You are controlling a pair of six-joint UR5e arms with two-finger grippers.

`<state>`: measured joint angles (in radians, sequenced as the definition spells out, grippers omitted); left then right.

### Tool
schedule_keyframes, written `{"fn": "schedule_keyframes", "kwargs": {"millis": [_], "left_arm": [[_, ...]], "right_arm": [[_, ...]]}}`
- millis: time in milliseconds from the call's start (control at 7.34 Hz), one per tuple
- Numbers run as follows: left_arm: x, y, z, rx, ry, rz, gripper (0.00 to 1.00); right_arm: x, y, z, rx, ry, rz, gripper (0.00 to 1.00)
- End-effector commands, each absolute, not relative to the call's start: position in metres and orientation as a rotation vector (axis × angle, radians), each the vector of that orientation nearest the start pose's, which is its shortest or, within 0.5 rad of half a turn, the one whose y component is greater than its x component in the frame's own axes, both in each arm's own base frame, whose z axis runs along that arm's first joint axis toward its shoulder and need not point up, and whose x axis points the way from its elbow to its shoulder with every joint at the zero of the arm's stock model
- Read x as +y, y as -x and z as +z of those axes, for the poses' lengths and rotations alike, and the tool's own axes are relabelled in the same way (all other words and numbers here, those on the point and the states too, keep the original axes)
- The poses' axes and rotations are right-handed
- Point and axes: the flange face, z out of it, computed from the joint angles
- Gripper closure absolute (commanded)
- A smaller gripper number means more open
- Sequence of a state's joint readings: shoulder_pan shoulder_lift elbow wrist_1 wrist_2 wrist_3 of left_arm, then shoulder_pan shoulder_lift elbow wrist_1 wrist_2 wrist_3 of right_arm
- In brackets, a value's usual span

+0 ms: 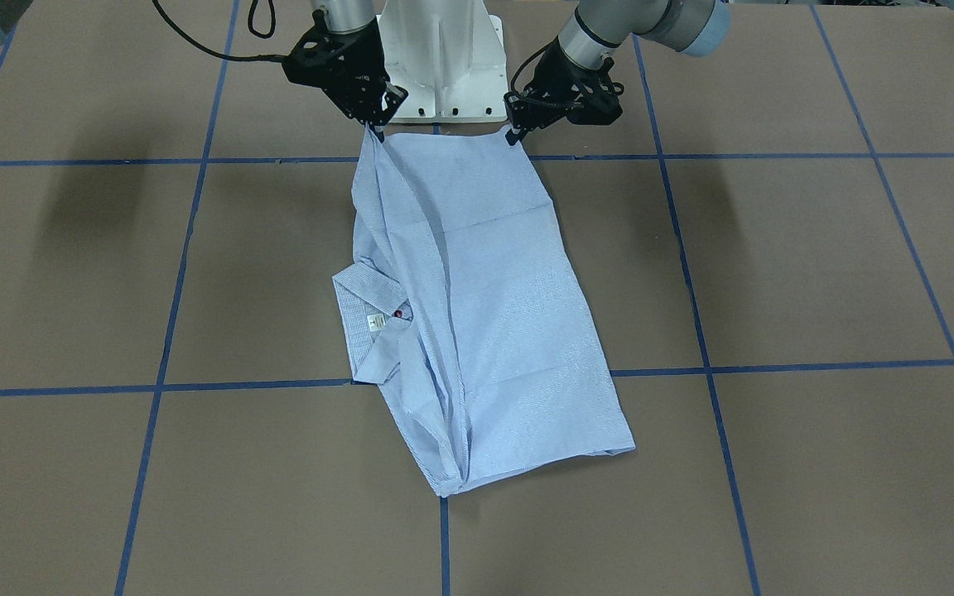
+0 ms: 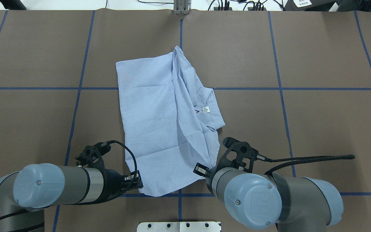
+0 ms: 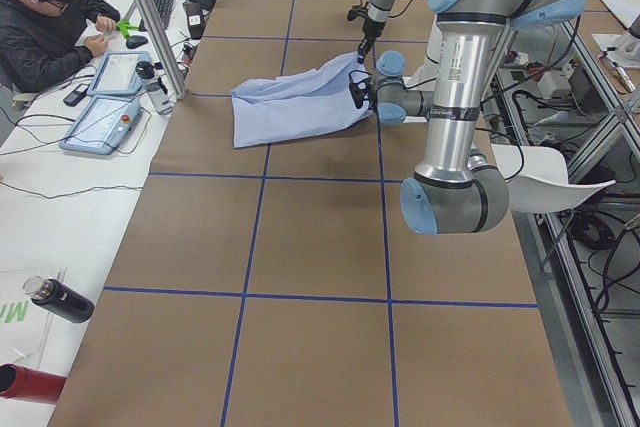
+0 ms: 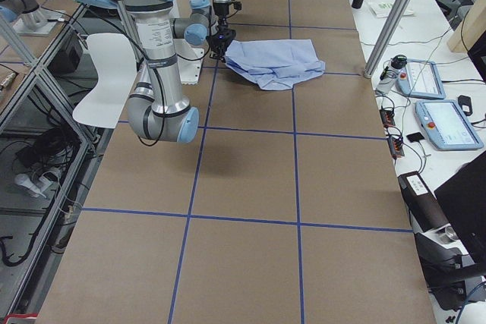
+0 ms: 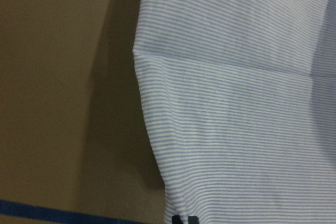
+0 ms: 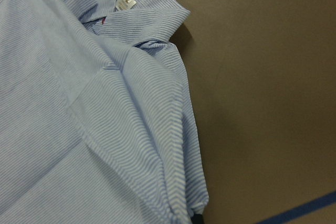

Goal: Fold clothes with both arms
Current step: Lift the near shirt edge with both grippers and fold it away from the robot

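Both left gripper [image 1: 515, 132] and right gripper [image 1: 374, 124] apparently pinch the shirt [image 1: 493, 314].

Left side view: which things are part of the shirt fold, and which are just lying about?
Job: shirt, left gripper, right gripper, each pinching a shirt corner.
Lying about: black bottle, red bottle, control tablet, all on the side bench beside a seated person.

Overhead opposes front view; both share shirt [image 1: 493, 314].
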<state>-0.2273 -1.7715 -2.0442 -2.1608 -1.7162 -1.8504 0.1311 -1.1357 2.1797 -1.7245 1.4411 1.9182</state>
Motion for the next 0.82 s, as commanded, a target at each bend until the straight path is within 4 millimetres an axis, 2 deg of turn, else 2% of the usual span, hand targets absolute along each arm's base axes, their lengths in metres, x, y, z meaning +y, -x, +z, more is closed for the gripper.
{"fn": "schedule_keyframes", "kwargs": {"millis": [0, 136, 273, 409, 545, 681], "left_arm": [[-0.219, -0.441, 0.228, 1.282, 0.207, -0.305, 1.0], [-0.216, -0.422, 0.21, 1.262, 0.218, -0.303, 1.0], [-0.227, -0.419, 0.194, 1.251, 0.206, -0.326, 1.0], [-0.245, -0.419, 0.176, 1.235, 0.148, -0.308, 1.0], [-0.275, -0.421, 0.161, 1.182, 0.083, -0.322, 1.0], [-0.304, -0.426, 0.156, 1.129, 0.04, -0.34, 1.0]], "right_arm": [[-0.178, 0.455, 0.168, -0.928, 0.006, 0.453, 1.0], [-0.178, 0.445, 0.164, -0.909, 0.002, 0.454, 1.0], [-0.179, 0.448, 0.166, -0.893, -0.002, 0.456, 1.0], [-0.196, 0.458, 0.167, -0.879, -0.028, 0.474, 1.0], [-0.228, 0.481, 0.161, -0.853, -0.068, 0.501, 1.0], [-0.259, 0.487, 0.156, -0.841, -0.102, 0.527, 1.0]]}}
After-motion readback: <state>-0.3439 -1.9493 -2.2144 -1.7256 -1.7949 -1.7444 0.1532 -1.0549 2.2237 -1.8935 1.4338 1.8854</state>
